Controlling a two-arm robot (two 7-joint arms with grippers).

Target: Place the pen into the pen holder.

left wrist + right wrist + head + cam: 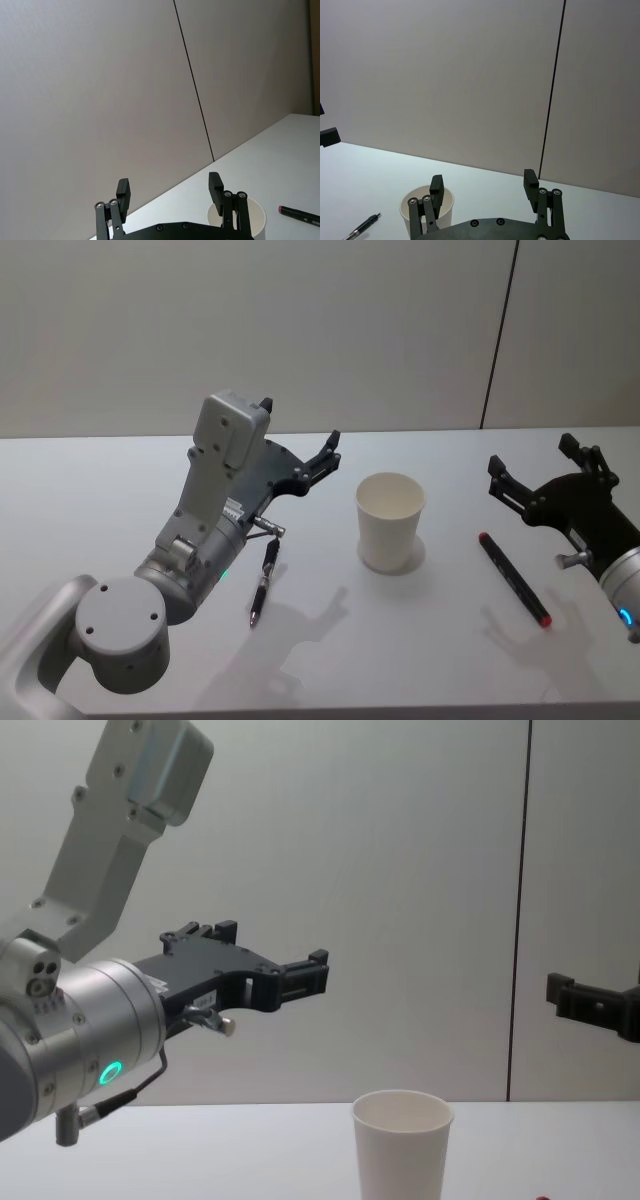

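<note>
The pen holder [390, 521], a white paper cup, stands upright and empty at the table's middle. A black pen [264, 581] lies on the table to its left, under my left arm. A black marker pen with red ends [514, 579] lies to the cup's right. My left gripper [328, 455] hovers open above the table, left of the cup and past the black pen's far end. My right gripper [530, 465] hovers open right of the cup, above the marker's far end. The left wrist view shows the left gripper [169, 190], cup [251, 216] and marker [299, 215]; the right wrist view shows the right gripper [483, 181], cup [448, 201] and black pen [364, 228].
The white table [100, 500] ends at a pale wall [300, 330] with a dark vertical seam. In the chest view the cup [402, 1145] stands low at centre, with the left gripper [316, 973] well above it and the right gripper [566, 995] at the right edge.
</note>
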